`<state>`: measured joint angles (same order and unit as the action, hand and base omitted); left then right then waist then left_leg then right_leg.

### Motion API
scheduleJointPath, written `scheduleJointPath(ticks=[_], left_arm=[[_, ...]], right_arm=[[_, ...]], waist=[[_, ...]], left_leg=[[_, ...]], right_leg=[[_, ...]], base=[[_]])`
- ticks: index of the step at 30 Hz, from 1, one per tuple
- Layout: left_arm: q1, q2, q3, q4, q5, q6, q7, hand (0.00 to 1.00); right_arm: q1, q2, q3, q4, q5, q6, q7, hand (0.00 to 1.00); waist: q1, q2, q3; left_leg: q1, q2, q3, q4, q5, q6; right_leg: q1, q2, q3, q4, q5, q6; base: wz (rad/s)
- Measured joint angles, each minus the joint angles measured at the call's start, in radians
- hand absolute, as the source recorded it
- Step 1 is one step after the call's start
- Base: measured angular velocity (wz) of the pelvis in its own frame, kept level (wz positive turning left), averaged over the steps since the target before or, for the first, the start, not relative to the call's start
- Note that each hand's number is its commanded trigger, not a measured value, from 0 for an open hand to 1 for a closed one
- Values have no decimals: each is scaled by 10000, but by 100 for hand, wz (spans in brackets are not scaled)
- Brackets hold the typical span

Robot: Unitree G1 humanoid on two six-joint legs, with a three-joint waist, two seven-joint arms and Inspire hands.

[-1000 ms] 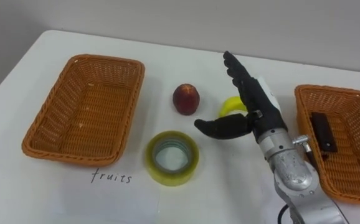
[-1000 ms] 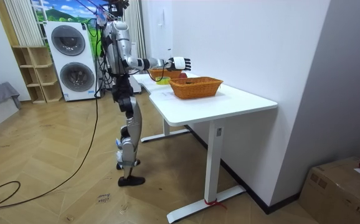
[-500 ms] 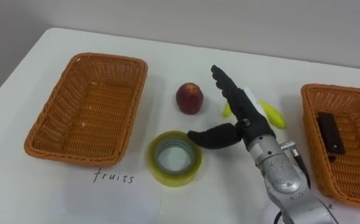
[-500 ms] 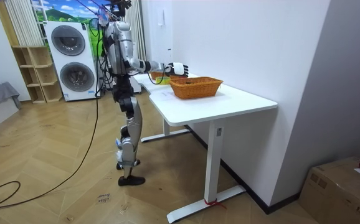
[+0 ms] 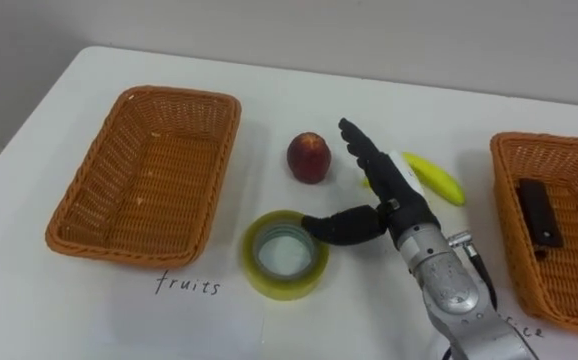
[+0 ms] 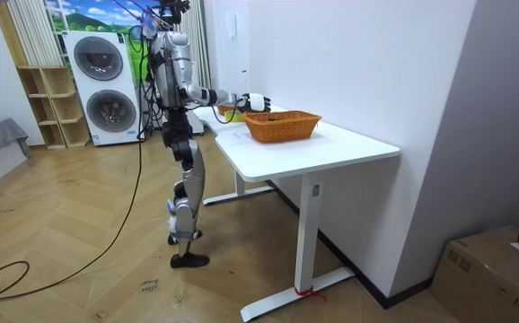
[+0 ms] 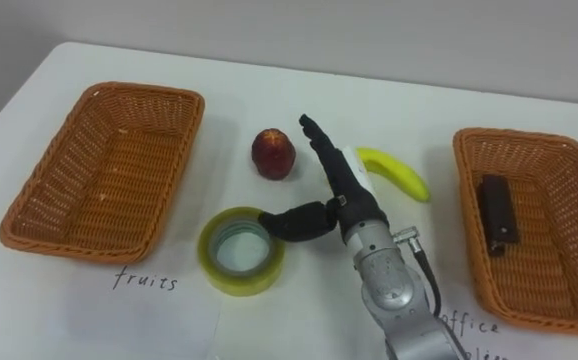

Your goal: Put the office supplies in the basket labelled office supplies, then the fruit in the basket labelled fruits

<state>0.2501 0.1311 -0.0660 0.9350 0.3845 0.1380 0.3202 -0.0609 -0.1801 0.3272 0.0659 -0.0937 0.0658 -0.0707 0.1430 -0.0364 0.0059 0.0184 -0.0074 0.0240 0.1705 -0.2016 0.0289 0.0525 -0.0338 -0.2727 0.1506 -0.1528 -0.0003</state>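
**Right hand** (image 5: 394, 192), open with thumb spread, at frame centre; the yellow roll of adhesive tape (image 5: 285, 284) lies at lower centre, just beside the thumb. Risk: an off-centre closure may push the roll away, or the outstretched fingers may nudge the red round fruit (image 5: 309, 157) above.

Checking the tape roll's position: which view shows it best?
The left eye view: the tape roll lies whole, close by the right hand. The right eye view matches; in the room view it is too small.
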Motion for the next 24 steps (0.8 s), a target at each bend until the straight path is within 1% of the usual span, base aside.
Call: scheduleJointPath(ticks=[3, 5, 9, 13, 17, 24], left_arm=[[-4, -11, -205, -33, 1, 62, -16, 0], [-10, -6, -350, -107, 2, 61, -16, 0], [-13, -9, -367, -129, 0, 52, -16, 0], [-20, -12, -348, -216, 1, 52, -29, 0], [-24, -20, -350, -331, -1, 46, -47, 0], [-141, -43, -359, -349, -2, 42, -47, 0]], right_arm=[[0, 52, 70, 2, -16, 6, 70, 0], [0, 84, 163, 1, -200, 7, 308, 0], [0, 99, 457, -1, -497, 7, 449, 0], [0, 156, 453, -1, -1020, 7, 745, 0], [0, 156, 456, -1, -1094, 8, 809, 0], [1, 154, 459, 0, -1163, 20, 1244, 0]], waist=[[1, 1, 1], [6, -2, 0], [19, -28, -19], [45, -101, -66], [66, -124, -76], [62, -111, -33]], left_leg=[[-36, 1, -2, -26, -2, -2], [-66, 1, -3, -17, -1, -3], [-69, -1, -6, -10, -1, -3], [-68, -7, -22, 1, 0, -2], [-60, -12, -29, 50, 2, 2], [-66, -10, -37, -14, 1, 1]], right_leg=[[-4, 5, -6, -1, 0, 0], [-20, 5, -14, -1, 0, 0], [-20, 5, -17, -1, 0, 0], [-20, 3, -13, -1, 0, 0], [-20, -2, 7, -1, 0, 0], [-20, 2, 10, -2, 0, 0]], base=[[0], [0], [0], [0], [0], [0]])
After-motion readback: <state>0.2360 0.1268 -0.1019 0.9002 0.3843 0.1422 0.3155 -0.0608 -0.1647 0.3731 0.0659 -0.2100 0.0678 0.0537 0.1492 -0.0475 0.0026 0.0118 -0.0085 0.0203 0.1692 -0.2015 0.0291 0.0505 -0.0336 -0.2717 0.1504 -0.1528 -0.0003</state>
